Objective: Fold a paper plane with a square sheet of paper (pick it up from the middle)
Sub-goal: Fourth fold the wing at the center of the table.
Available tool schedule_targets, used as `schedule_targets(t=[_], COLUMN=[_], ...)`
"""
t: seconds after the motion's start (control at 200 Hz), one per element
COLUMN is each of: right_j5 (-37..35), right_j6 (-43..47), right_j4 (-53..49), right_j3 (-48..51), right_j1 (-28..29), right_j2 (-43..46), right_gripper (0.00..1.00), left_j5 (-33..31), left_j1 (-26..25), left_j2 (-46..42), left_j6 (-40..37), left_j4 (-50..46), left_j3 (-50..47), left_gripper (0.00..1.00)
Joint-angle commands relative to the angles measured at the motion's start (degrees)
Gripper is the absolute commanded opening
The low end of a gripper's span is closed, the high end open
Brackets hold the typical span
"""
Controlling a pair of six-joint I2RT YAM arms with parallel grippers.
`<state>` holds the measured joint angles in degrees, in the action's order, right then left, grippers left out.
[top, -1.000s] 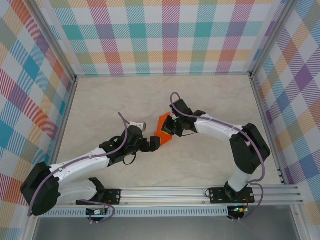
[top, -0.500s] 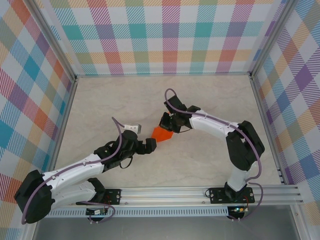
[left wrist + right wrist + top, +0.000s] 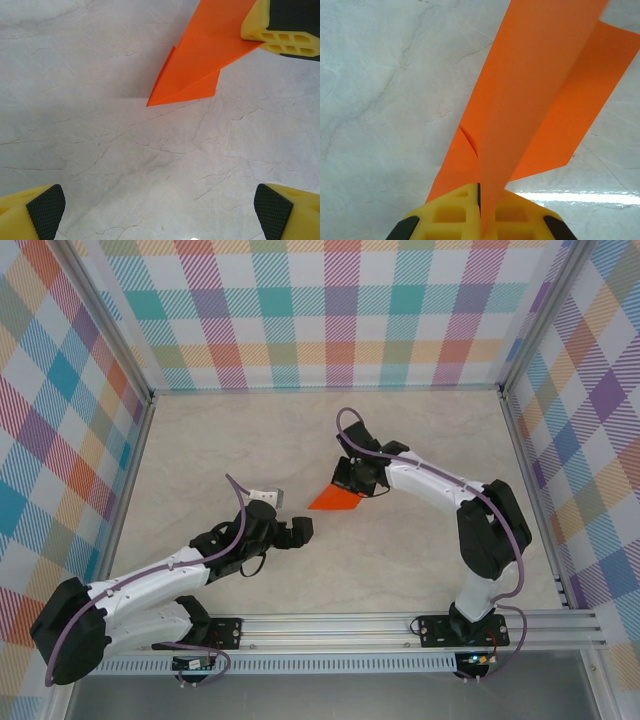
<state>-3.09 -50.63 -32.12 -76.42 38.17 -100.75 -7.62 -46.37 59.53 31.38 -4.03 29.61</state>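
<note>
The orange sheet of paper (image 3: 335,501) is folded into a narrow pointed dart, a paper plane shape with layered flaps. My right gripper (image 3: 355,480) is shut on its wide end and holds it just above the table, tip pointing to the near left. In the right wrist view the paper (image 3: 535,100) rises straight out of the closed right gripper (image 3: 480,212). My left gripper (image 3: 300,530) stands open a little nearer and to the left, apart from the paper. The left wrist view has the paper's tip (image 3: 192,70) ahead of the open left gripper (image 3: 159,212), with bare table between its fingers.
The marble-patterned table (image 3: 220,450) is fenced by plaid walls (image 3: 330,320) at the back and both sides. An aluminium rail (image 3: 340,625) carrying the arm bases runs along the near edge.
My right gripper has carried the paper farther back and slightly right, and the paper now lies flatter. The left arm drew back only slightly toward the near left, then held almost still.
</note>
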Motion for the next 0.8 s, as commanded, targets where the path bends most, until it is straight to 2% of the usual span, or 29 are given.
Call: schedule_targets(t=[0.0, 0.335, 0.575, 0.795], right_j5=[-0.10, 10.79, 14.88, 20.01], right_j6=[1.61, -9.11, -12.52, -15.14], right_j4=[-3.02, 0.55, 3.70, 6.19], right_j3=[-1.90, 5.76, 7.19, 8.30], right_j1=[0.14, 1.20, 0.62, -1.66], right_j2=[3.51, 4.27, 0.40, -1.07], right_gripper=[0.05, 0.07, 0.06, 0.06], left_j5=[-0.09, 0.71, -0.48, -1.16], left_j1=[-0.65, -1.61, -2.89, -4.67], left_j2=[0.39, 1.27, 8.01, 15.53], left_j6=[-1.49, -4.43, -9.74, -19.44], left_j4=[2.17, 7.19, 10.16, 22.40], left_j3=[0.52, -0.60, 0.40, -0.70], left_gripper=[0.99, 0.95, 0.90, 0.86])
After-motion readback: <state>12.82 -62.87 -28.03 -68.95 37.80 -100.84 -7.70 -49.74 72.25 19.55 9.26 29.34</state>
